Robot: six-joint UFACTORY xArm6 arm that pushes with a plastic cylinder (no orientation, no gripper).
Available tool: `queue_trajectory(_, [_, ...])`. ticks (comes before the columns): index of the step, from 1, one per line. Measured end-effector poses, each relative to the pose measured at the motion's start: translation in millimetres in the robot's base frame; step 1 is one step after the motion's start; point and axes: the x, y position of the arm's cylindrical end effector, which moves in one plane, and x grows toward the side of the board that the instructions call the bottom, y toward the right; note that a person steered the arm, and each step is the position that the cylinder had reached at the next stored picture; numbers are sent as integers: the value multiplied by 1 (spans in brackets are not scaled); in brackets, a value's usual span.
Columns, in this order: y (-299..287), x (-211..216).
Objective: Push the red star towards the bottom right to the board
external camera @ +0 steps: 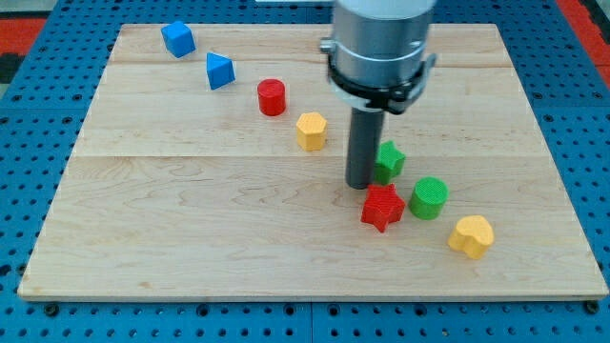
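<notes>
The red star [382, 207] lies on the wooden board [191, 229], right of centre and low in the view. My tip [360, 184] stands just at the star's upper left, touching or nearly touching it. A green star [388, 160] sits right beside the rod, partly hidden by it. A green cylinder [429, 197] is close to the red star's right. A yellow heart [471, 235] lies toward the view's bottom right of them.
A yellow hexagon [311, 131], a red cylinder [272, 97], a blue triangle block [220, 71] and a blue block [177, 39] run in a diagonal line up to the view's top left. Blue pegboard surrounds the board.
</notes>
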Motion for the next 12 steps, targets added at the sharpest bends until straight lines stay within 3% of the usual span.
queue_trajectory(2, [-12,45])
queue_trajectory(4, [27,89])
queue_trajectory(5, [-21,60])
queue_trajectory(6, [-8,38])
queue_trajectory(7, [26,45])
queue_trajectory(10, [16,103])
queue_trajectory(11, [-21,78])
queue_trajectory(12, [-3,51])
